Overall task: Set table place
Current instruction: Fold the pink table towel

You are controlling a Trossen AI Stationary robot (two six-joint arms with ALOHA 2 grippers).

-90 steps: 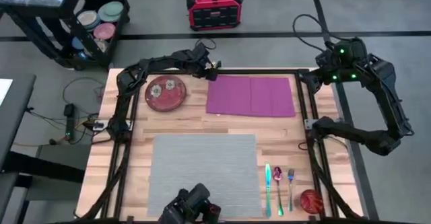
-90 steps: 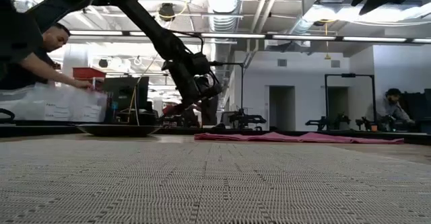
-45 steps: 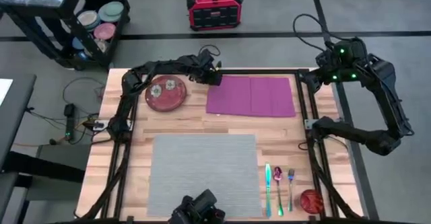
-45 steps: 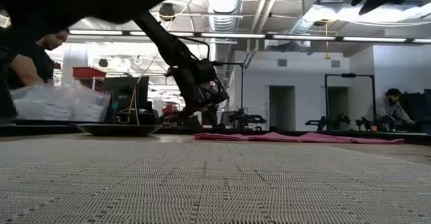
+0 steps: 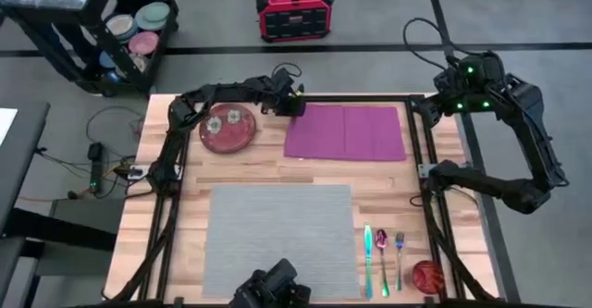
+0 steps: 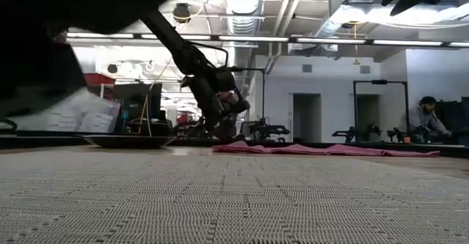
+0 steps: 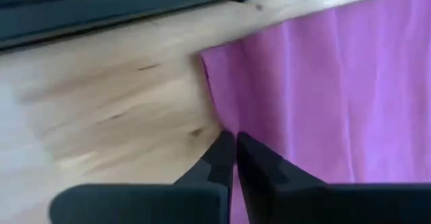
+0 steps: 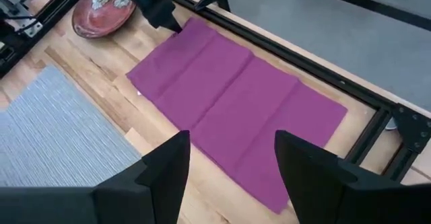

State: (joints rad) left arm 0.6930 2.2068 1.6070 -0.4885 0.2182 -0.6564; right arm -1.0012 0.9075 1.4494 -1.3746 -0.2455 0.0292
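On the plank table (image 5: 264, 171), a place setting is barely begun: the grey placemat (image 5: 279, 240) is lying flat at the near edge with nothing on it, while everything meant for it is sitting elsewhere. The purple napkin (image 5: 345, 132) is spread out along the far edge, well apart from the mat. Just beside the napkin's corner, the red plate (image 5: 228, 128) is waiting at the far left. A fork, spoon and knife (image 5: 383, 255) are lined up on bare wood just right of the mat, with a small red ball-like object (image 5: 426, 276) near them.

The left gripper (image 7: 234, 140) is pressing down at the napkin's far-left corner, its fingers nearly closed at the cloth's edge; whether fabric is actually caught between them cannot be told. The right gripper (image 8: 231, 151) is hanging high above the table's right side, fingers spread wide and holding nothing.

By this reckoning, the napkin, plate and cutlery all remain to be placed.
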